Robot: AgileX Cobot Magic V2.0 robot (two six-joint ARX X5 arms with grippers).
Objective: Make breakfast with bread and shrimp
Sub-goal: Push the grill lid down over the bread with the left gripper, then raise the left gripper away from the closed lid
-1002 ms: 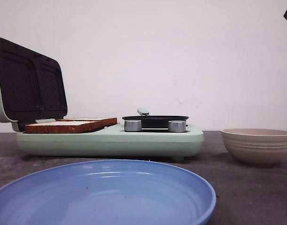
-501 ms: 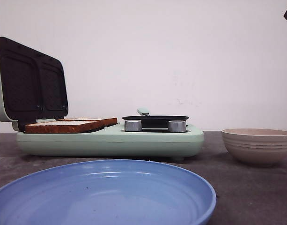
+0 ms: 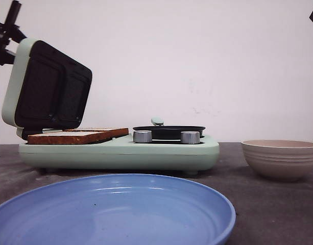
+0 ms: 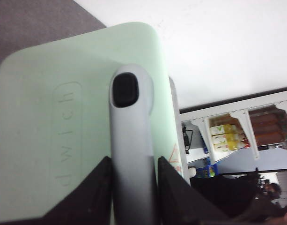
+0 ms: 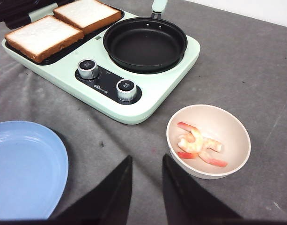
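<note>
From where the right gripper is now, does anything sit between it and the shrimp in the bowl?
Nothing visible does. The right gripper hangs open above bare table, and the shrimp lie uncovered in the open-topped bowl just beyond its fingertips.

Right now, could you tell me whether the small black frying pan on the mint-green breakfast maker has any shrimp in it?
No, the small black frying pan is bare; the shrimp lie in the beige bowl.

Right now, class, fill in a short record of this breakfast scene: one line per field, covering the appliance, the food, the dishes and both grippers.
lid: sandwich maker lid part-way raised, tilted over the bread
left gripper: left gripper straddling the lid handle
bread: two slices side by side on the grill plate
pan: black pan empty
shrimp: shrimp in the beige bowl
blue plate: blue plate empty
right gripper: right gripper open above the table, holding nothing
</note>
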